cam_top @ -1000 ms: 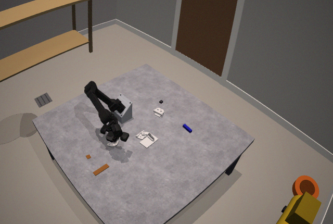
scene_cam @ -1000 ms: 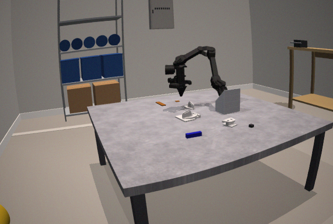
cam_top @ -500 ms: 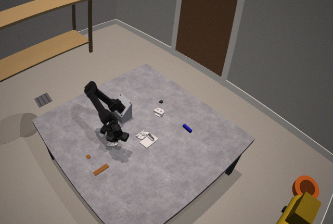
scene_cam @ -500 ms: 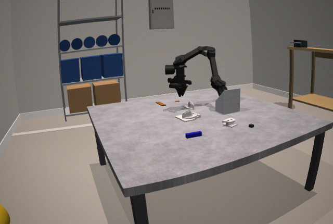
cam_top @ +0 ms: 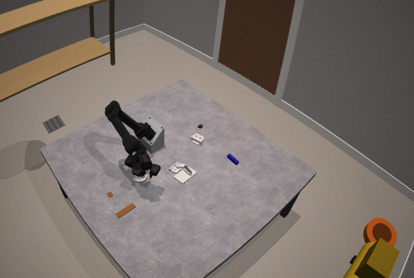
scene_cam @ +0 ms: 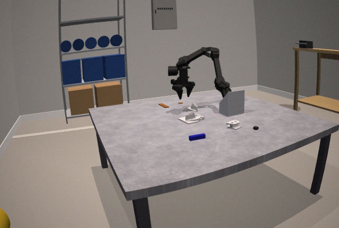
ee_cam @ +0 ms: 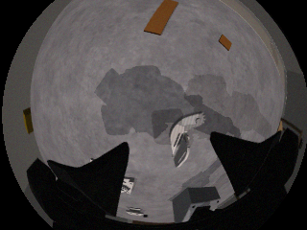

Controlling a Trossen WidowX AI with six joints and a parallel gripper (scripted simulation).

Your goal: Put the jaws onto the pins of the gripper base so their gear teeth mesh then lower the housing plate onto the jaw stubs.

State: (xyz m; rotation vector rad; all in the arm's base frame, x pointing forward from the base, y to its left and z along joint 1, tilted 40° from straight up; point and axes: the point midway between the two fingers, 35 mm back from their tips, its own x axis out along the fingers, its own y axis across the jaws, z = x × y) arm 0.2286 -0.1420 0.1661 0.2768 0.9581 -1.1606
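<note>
My gripper [scene_cam: 184, 97] [ee_cam: 171, 142] is open and empty, pointing down above a loose white jaw. This curved jaw [cam_top: 140, 180] [scene_cam: 194, 107] [ee_cam: 177, 139] lies on the table and shows between the fingertips in the wrist view. The white gripper base [cam_top: 183, 177] [scene_cam: 184, 119] lies flat beside it, with another jaw [cam_top: 187, 169] [scene_cam: 189, 115] at its middle; whether that jaw is on a pin I cannot tell. The left finger hides most of the base in the wrist view. The white housing plate [cam_top: 197, 138] [scene_cam: 233, 123] [ee_cam: 135, 211] sits apart from the base.
A grey sloped block [cam_top: 158, 141] [scene_cam: 232, 103] [ee_cam: 185, 205] stands beside the arm. A blue bar [cam_top: 233, 159] [scene_cam: 197, 137] and small black cube [cam_top: 200, 125] [scene_cam: 255, 128] lie beyond the white parts. An orange strip [cam_top: 125, 210] [ee_cam: 161, 17] and orange square [cam_top: 110, 194] [ee_cam: 224, 42] lie on the other side.
</note>
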